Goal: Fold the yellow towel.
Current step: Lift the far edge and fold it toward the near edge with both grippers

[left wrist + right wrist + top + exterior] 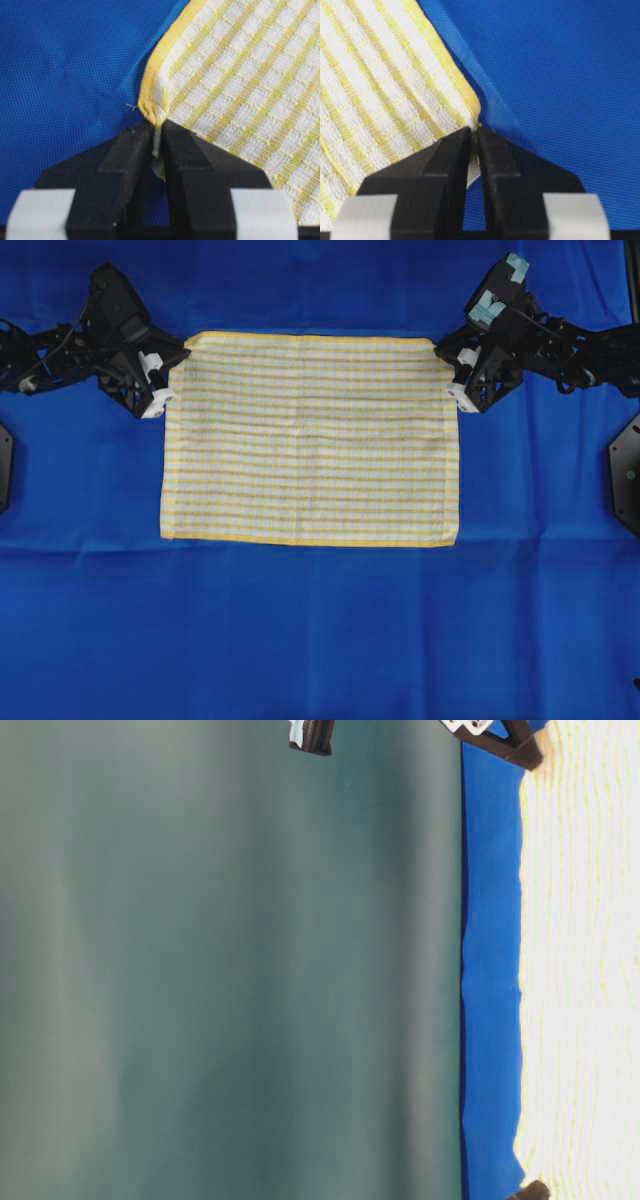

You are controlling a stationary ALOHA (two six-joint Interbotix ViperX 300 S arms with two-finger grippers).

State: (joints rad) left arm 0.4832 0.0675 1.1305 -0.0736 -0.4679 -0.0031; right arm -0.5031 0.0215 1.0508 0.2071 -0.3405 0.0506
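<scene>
From overhead my arms hide the pinch points; my wrist views show my left tool (157, 132) and right tool (474, 134) each clamped on the yellow towel (310, 440) at a corner.

The yellow towel (310, 440) is pale yellow and white, striped, with yellow hems. The cloth (320, 630) under it is plain deep blue. Both tools are black with white patches.
</scene>
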